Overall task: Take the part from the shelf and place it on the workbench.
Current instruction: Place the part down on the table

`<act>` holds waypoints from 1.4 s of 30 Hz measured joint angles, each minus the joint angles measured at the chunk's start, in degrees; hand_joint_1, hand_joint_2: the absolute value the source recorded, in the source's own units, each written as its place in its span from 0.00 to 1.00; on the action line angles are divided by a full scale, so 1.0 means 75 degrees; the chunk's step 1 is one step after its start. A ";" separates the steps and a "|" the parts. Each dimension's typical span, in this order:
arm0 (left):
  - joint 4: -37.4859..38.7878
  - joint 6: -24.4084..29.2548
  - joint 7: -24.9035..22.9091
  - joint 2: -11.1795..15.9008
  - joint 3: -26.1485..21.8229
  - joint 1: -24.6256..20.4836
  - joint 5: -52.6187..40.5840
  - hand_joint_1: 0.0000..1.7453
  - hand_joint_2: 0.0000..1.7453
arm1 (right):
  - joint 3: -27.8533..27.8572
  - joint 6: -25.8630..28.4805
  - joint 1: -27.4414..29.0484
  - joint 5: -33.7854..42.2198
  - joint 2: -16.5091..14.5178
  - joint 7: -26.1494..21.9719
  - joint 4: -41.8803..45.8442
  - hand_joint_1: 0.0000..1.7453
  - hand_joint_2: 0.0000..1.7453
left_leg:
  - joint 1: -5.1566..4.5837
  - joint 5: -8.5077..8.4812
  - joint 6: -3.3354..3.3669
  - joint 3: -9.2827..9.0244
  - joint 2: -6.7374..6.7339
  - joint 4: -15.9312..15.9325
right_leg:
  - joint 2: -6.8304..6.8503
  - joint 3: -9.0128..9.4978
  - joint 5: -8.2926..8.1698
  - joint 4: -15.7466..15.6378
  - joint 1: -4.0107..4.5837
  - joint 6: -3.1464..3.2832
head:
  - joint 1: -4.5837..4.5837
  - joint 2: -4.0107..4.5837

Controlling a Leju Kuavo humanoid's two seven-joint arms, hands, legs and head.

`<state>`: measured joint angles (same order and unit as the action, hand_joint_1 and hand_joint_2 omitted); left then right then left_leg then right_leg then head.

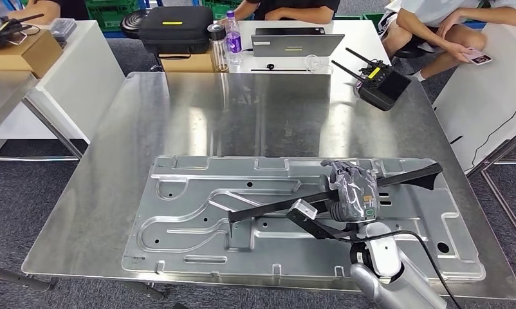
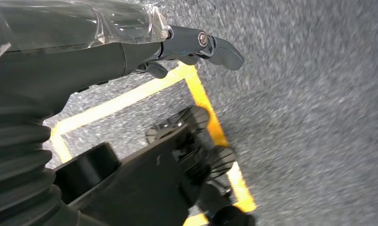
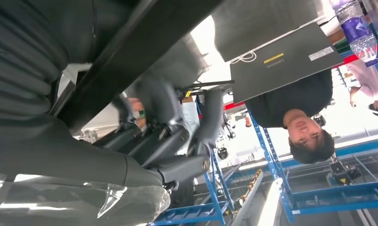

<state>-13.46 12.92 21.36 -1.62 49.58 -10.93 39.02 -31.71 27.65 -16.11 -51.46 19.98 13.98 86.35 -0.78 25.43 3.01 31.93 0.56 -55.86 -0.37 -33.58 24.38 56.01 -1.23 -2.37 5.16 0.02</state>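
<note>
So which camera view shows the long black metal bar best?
The head view: the long black metal bar lies whole across the stamped grey panel, held by the right hand. The right wrist view shows a close section.

Head view high, facing down at workbench [image 1: 178, 116]; left wrist close above floor [image 2: 319, 117]; right wrist inverted.

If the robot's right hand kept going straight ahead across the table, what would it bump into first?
Probably nothing soon: beyond the right hand gripping the long black part lies bare workbench, then likely the laptop, though depth is unclear.
</note>
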 joint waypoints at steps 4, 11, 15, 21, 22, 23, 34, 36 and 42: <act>0.0000 -0.0206 -0.0348 -0.0012 0.0212 0.0016 -0.0256 0.00 0.00 | -0.0001 -0.0051 -0.0066 -0.0029 0.0026 0.0138 -0.0009 0.00 0.00 | 0.0097 0.0904 -0.0175 0.0756 -0.0012 -0.1721 | 0.0011 0.0008 -0.0010 -0.0012 -0.0026 0.0091 | 0.0007 0.0000; 0.0000 -0.0859 -0.0639 -0.0004 0.0504 0.0050 -0.0369 0.00 0.00 | 0.0458 -0.1401 -0.0300 0.0251 0.0814 0.1483 0.0152 0.00 0.00 | 0.0120 0.0143 -0.0068 -0.0102 -0.0012 -0.0167 | 0.0003 0.0052 -0.0028 -0.0014 -0.0033 -0.0044 | 0.0002 0.0000; 0.0000 -0.0876 -0.0721 0.0012 0.0590 0.0111 -0.0360 0.00 0.00 | 0.1067 -0.1958 -0.0212 0.0773 0.1651 0.2263 0.0421 0.00 0.00 | 0.0091 0.0041 -0.0026 -0.0139 0.0011 0.0037 | 0.0021 0.0022 0.0015 0.0003 -0.0006 0.0063 | -0.0019 0.0000; 0.0000 -0.0882 -0.0906 0.0095 0.0598 0.0193 -0.0350 0.00 0.00 | 0.2973 -0.2884 0.0050 0.1686 0.3336 0.2775 0.1032 0.00 0.00 | 0.0030 0.0006 0.0088 -0.0031 0.0028 0.0021 | 0.0018 0.0008 -0.0127 -0.0142 -0.0046 -0.0040 | -0.0031 0.0000; 0.0000 -0.0890 -0.0913 0.0101 0.0599 0.0190 -0.0350 0.00 0.00 | 0.3259 -0.2998 0.0094 0.1713 0.3542 0.2783 0.1112 0.00 0.00 | 0.0028 0.0013 0.0101 -0.0029 0.0023 0.0019 | 0.0013 0.0011 -0.0131 -0.0157 -0.0049 -0.0087 | -0.0031 0.0000; 0.0000 -0.0906 -0.0919 0.0106 0.0599 0.0186 -0.0349 0.00 0.00 | 0.3533 -0.3113 0.0142 0.1743 0.3743 0.2793 0.1192 0.00 0.00 | 0.0024 0.0020 0.0113 -0.0027 0.0020 0.0017 | 0.0010 0.0012 -0.0128 -0.0166 -0.0054 -0.0136 | -0.0032 0.0000; 0.0000 -0.1096 -0.0953 0.0146 0.0599 0.0228 -0.0200 0.00 0.00 | 0.5766 -0.3953 0.0612 0.1991 0.5169 0.2825 0.1971 0.00 0.00 | 0.0021 0.0039 0.0139 -0.0049 0.0017 0.0057 | 0.0013 0.0010 -0.0099 -0.0175 -0.0059 -0.0255 | -0.0032 0.0000; 0.0000 -0.1122 -0.0951 0.0148 0.0599 0.0236 -0.0146 0.00 0.00 | 0.6003 -0.3963 0.0778 0.1970 0.5246 0.2817 0.2057 0.00 0.00 | 0.0027 0.0037 0.0136 -0.0051 0.0017 0.0066 | 0.0013 0.0009 -0.0098 -0.0175 -0.0053 -0.0254 | -0.0032 0.0000; 0.0000 -0.1136 -0.0940 0.0149 0.0597 0.0266 -0.0076 0.00 0.00 | 0.6546 -0.3906 0.1156 0.1933 0.5286 0.2785 0.2225 0.00 0.00 | 0.0037 0.0030 0.0125 -0.0055 0.0016 0.0077 | 0.0011 0.0006 -0.0096 -0.0173 -0.0047 -0.0251 | -0.0032 0.0000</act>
<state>-13.46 4.39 14.32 -0.50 54.06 -8.94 38.45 17.38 -1.65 -7.44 -36.96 59.63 34.87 103.04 -0.51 25.65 3.94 31.52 0.68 -55.28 -0.29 -33.53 23.66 54.71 -1.58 -4.25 4.92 0.02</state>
